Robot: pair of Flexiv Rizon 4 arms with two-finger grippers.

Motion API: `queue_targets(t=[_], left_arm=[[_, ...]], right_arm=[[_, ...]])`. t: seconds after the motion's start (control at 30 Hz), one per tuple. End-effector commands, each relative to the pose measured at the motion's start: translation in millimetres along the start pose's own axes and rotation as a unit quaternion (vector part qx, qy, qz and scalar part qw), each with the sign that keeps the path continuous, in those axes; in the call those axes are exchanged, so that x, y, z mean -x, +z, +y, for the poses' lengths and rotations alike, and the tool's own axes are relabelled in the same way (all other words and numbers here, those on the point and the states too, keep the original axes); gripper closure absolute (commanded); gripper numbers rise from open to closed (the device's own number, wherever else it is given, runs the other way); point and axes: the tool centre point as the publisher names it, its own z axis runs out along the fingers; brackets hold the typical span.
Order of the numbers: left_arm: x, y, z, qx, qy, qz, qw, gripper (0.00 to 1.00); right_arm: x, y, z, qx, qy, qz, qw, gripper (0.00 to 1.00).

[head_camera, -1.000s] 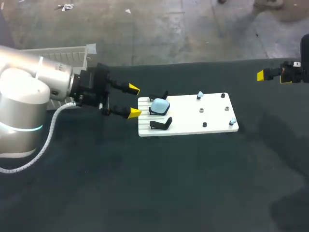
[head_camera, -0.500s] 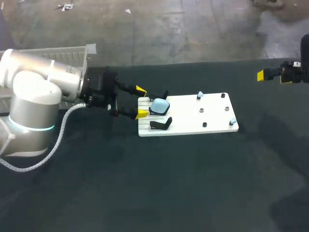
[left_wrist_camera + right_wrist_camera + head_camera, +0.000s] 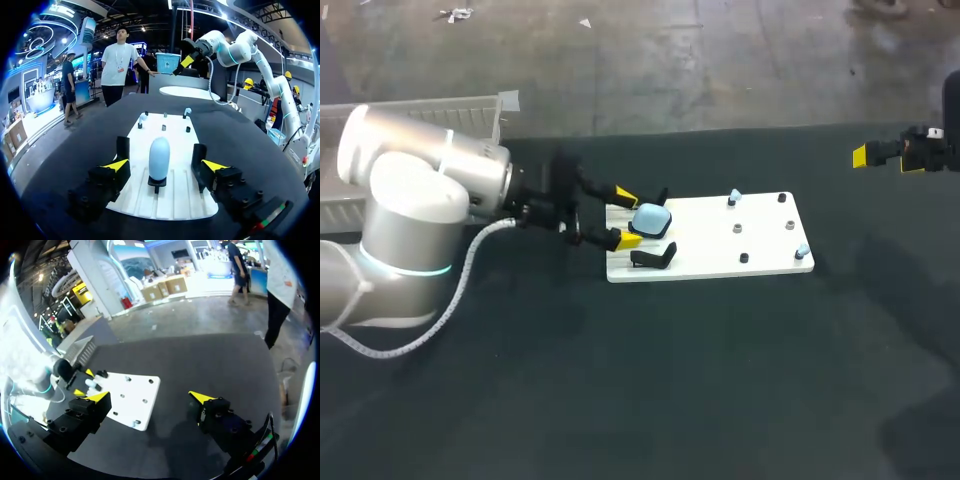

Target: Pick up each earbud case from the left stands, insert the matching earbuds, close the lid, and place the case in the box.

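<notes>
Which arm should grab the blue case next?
Left. The left gripper is open with the blue case between its fingers; the right gripper is far away across the table.

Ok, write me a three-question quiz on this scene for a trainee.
1. True or false: the left claw is shut on the case.
2. Where is the case? A) on a stand on the board; B) on the bare table; C) in a box.
3. What does the right claw hold?

Key: 1 false, it is open, with a finger on either side of the case; 2 A; 3 nothing.
</notes>
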Motion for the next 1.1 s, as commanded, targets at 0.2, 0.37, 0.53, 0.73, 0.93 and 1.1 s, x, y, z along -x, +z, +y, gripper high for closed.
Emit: queue_targets(t=[0.2,0.37,0.53,0.73,0.93,1.1], left_arm=[[1.6,11.1,6.5,-0.001,-0.001,0.002,1.000,0.22],[2.3,14.7,4.3,-0.005,0.000,0.002,1.000,0.31],[1.8,18.4,3.8,-0.011,-0.002,0.002,1.000,0.39],[1.0,21.6,5.2,-0.015,-0.003,0.000,1.000,0.47],[0.0,24.9,7.8,-0.020,-0.006,-0.003,1.000,0.51],[0.2,26.5,8.3,-0.024,-0.006,-0.003,1.000,0.52]], right_arm=[[0.2,1.2,-1.0,0.002,-0.001,0.000,1.000,0.00],[0.2,1.2,-1.0,0.002,-0.001,0.000,1.000,0.00],[0.2,1.2,-1.0,0.002,-0.001,0.000,1.000,0.00],[0.2,1.2,-1.0,0.002,-0.001,0.000,1.000,0.00],[0.2,1.2,-1.0,0.002,-0.001,0.000,1.000,0.00],[0.2,1.2,-1.0,0.002,-0.001,0.000,1.000,0.00]])
